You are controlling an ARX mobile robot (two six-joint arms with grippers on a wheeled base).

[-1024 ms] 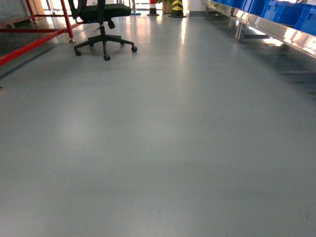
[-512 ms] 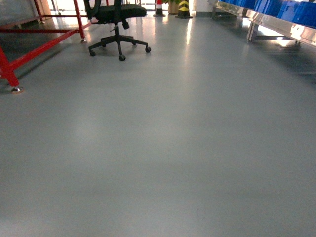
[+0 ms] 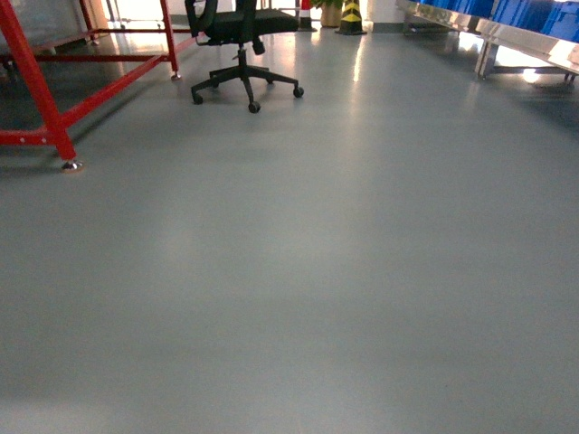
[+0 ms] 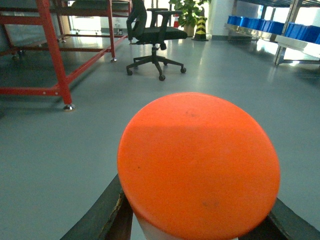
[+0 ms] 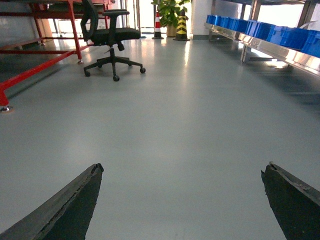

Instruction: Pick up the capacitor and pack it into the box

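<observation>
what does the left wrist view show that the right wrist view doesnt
Only the left wrist view shows a round orange object held between the left tool's fingers; what it is can't be told. Only the right wrist view shows the right tool open and empty, plus a red-and-white cone. Both share the black office chair, red frame, potted plant, striped bollard, blue bins and grey floor.
</observation>
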